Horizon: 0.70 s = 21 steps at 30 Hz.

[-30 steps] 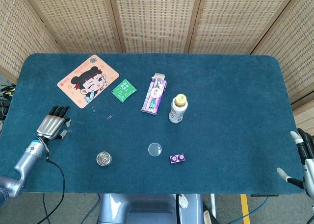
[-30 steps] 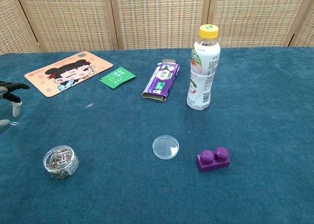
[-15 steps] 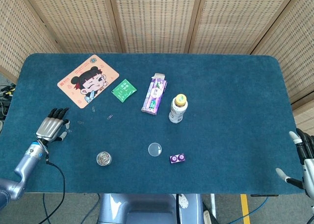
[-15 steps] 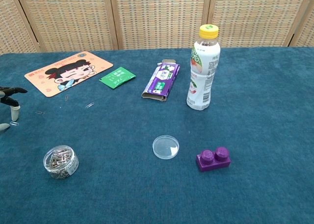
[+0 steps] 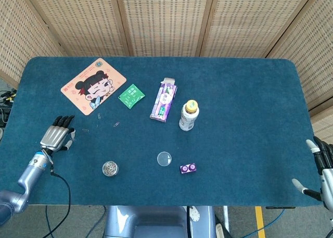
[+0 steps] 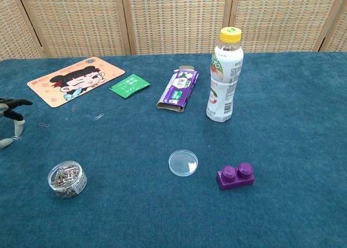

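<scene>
The left hand (image 5: 56, 135), thumb and index finger half closed and holding nothing, hovers near the desk's left edge over a loose paper clip (image 6: 16, 137). Judged step: picking up; next, a fine pinch. The right hand (image 5: 322, 170) idles open off the right edge.

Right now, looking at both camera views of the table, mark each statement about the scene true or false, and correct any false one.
1. The bottle stands upright with a yellow cap. True.
2. The purple brick lies on the cartoon mat. False: it lies on the blue cloth beside the clear round lid, far from the mat.
3. The left hand holds the jar of paper clips. False: its thumb and index finger are half closed over the cloth near loose clips, apart from the jar.
4. The green sachet lies between the mat and the purple box. True.
5. The right hand is at the table's right edge, holding nothing. True.
</scene>
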Available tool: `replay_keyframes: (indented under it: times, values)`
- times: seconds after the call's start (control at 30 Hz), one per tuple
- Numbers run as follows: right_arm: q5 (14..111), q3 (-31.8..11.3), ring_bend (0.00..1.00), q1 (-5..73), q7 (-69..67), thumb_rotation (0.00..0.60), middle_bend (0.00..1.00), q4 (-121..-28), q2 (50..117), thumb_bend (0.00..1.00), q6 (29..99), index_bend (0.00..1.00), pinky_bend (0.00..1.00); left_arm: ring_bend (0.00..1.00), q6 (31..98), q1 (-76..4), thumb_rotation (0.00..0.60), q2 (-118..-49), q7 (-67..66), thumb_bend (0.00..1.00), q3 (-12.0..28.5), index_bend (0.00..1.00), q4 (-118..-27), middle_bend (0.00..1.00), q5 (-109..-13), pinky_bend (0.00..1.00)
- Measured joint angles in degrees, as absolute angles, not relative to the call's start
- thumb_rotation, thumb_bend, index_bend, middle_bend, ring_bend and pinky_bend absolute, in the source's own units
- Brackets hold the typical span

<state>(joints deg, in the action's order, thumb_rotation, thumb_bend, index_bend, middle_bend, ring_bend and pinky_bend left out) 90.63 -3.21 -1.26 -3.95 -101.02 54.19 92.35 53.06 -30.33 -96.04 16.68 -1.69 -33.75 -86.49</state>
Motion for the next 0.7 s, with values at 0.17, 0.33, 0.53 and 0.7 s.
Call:
replay_keyframes:
  times: [0.17,0.33,0.53,0.7]
  values:
    - [90.6,-3.2,0.0,-1.3,-4.2,0.6,0.0,-101.0,54.2,0.0,92.4,0.04,0.0,0.0,53.3,-30.3,0.6,-96.5,16.9,0.4,-1.7,0.66,-33.1,0.0,-86.6,0.0]
    - [90.7,-3.2,0.0,-1.3,-4.3,0.6,0.0,-101.0,54.1,0.0,92.4,0.04,0.0,0.0,53.6,-30.3,0.6,-96.7,16.9,0.4,-1.7,0.68,-33.0,0.0,-86.6,0.0]
    - [90.7,-3.2,0.0,-1.3,-4.4,0.6,0.0,-101.0,54.1,0.0,92.5,0.04,0.0,0.0,54.2,-30.3,0.6,-96.4,17.0,0.4,-1.5,0.68,-33.2,0.0,-86.6,0.0]
    - [90.8,-3.1,0.0,-1.3,-4.6,0.6,0.0,-101.0,54.0,0.0,92.5,0.04,0.0,0.0,54.8,-30.4,0.6,-95.8,16.9,0.4,-1.4,0.68,-34.1,0.0,-86.7,0.0]
